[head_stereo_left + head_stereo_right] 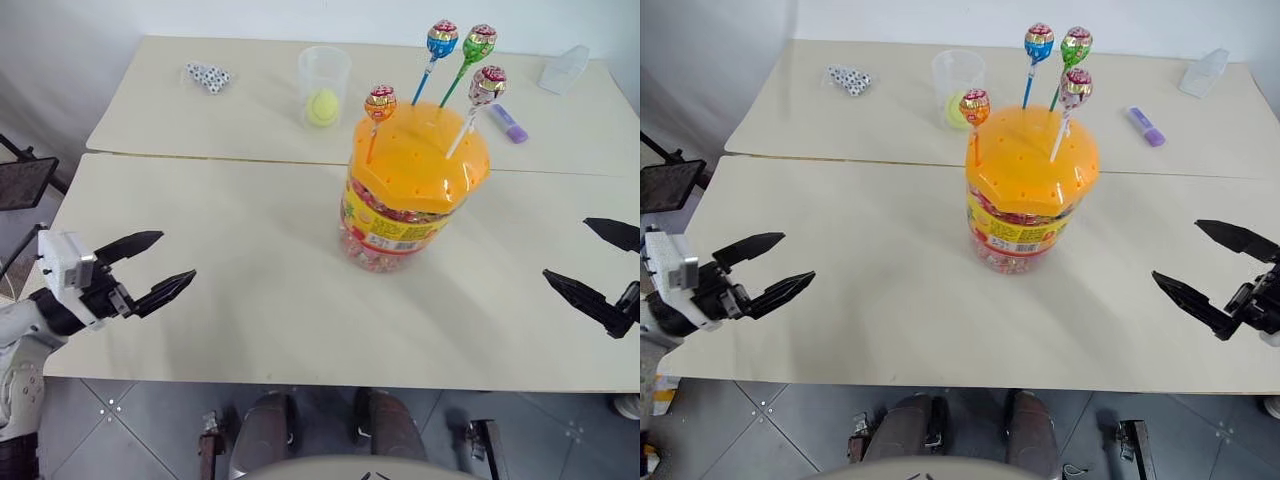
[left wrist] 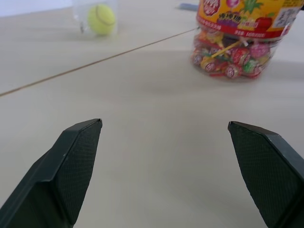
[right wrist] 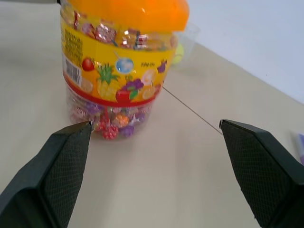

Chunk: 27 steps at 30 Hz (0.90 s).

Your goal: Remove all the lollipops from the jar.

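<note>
Orange-lidded jar [image 1: 410, 190] stands mid-table, four lollipops [image 1: 441, 40] upright in its lid. Bare tabletop [image 1: 250, 290] separates it from left gripper [image 1: 160, 265] and right gripper [image 1: 590, 260], both with fingers apart near the edges.

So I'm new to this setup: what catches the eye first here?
The jar with its orange lid, mid-table, with four lollipops standing in the lid's holes. Both the left gripper and the right gripper wait open at the table's near corners. Behind the jar, a clear cup holds a yellow ball.

The jar [image 3: 114, 71] has a yellow-red label with fruit pictures and a barcode, its print too small to read.
</note>
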### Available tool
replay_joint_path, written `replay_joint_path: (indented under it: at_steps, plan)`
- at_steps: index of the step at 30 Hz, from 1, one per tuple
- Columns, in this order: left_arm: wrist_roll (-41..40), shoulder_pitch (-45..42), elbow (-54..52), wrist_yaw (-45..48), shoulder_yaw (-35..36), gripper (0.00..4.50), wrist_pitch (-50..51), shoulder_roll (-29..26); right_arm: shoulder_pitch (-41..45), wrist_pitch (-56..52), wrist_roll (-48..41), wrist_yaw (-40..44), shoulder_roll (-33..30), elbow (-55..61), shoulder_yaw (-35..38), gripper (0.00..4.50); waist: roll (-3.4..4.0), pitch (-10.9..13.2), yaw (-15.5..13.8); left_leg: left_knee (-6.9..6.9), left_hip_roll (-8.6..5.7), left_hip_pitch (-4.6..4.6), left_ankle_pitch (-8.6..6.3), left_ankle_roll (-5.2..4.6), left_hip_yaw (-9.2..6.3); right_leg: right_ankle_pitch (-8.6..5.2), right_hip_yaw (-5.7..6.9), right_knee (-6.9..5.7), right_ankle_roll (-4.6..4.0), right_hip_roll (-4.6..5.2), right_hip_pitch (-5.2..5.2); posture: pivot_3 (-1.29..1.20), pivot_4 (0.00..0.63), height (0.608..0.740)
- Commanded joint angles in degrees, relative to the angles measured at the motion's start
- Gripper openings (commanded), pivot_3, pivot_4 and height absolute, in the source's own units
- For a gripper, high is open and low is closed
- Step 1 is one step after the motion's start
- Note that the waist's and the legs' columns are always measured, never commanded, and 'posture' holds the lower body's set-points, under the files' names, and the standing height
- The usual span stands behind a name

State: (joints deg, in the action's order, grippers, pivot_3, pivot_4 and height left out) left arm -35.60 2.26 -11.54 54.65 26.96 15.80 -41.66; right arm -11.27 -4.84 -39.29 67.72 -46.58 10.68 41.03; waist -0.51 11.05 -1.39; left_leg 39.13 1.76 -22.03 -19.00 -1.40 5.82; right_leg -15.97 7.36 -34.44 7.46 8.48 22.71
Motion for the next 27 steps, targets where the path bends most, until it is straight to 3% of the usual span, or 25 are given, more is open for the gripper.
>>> replay_joint_path:
  at_steps: [1, 6, 9, 11, 18, 22, 27]
  plan:
    - [0.87, -1.51, 0.56, 1.09, -1.03, 4.50, -1.38, -0.82, -0.60, 0.78, -0.18, 0.33, 0.02, 0.55, 1.21, 4.46, 0.00, 0.00, 0.04, 0.00, 0.00, 0.02, 0.00, 0.00, 0.01, 0.00, 0.00, -0.01, 0.00, -0.01, 0.00, 0.00, 0.150, 0.740]
    - [-8.41, -7.48, 0.51, 3.32, -1.42, 4.50, 7.08, -1.58, -1.11, -3.10, -8.33, -2.20, 2.83, 6.27, 3.08, 4.46, 0.00, 0.00, 0.00, 0.00, 0.03, 0.05, 0.00, 0.01, 0.02, 0.00, -0.03, -0.06, 0.00, -0.05, 0.00, 0.00, 0.150, 0.740]
    - [-19.14, -16.47, -0.85, 1.25, -2.93, 4.50, 17.13, -0.65, -0.43, -7.78, -18.58, -10.46, 5.01, 14.73, 5.66, 4.46, 0.02, 0.01, -0.19, 0.04, 0.12, 0.06, 0.00, 0.01, -0.05, 0.00, -0.05, -0.20, 0.01, 0.04, 0.00, 0.00, 0.150, 0.740]
    - [-22.00, -22.06, -0.66, 0.77, -5.38, 4.50, 20.42, 0.55, -0.74, -8.39, -22.30, -14.64, 6.58, 19.57, 6.92, 4.46, 0.01, 0.00, -0.42, 0.07, 0.07, 0.05, 0.01, 0.01, -0.15, 0.02, -0.08, -0.30, 0.04, 0.06, -0.01, 0.00, 0.150, 0.740]
    - [-15.96, -46.05, 5.23, -6.84, -20.39, 4.50, 25.56, 10.49, -5.18, -8.08, -28.63, -27.44, 11.58, 32.90, 9.08, 4.46, -0.06, -0.04, -1.34, 0.15, -0.21, 0.05, 0.01, 0.01, -0.12, 0.04, -0.10, -0.26, 0.08, -0.03, -0.06, 0.00, 0.150, 0.740]
    - [-8.63, -52.33, 8.87, -4.52, -28.59, 4.50, 25.06, 12.10, -7.05, -7.29, -27.69, -28.16, 13.32, 34.04, 8.01, 4.46, -0.06, -0.04, -1.27, 0.15, -0.22, 0.05, 0.01, 0.01, 0.22, 0.04, -0.14, -0.21, 0.08, -0.09, -0.06, 0.00, 0.150, 0.740]
    - [-3.90, -56.90, 13.71, -6.94, -30.38, 4.50, 22.83, 17.61, -8.14, -6.30, -26.31, -28.85, 14.36, 34.60, 7.06, 4.46, -0.06, -0.04, -1.14, 0.14, -0.12, 0.05, 0.02, 0.02, 0.43, 0.04, -0.23, -0.16, 0.08, -0.22, -0.01, 0.00, 0.150, 0.740]
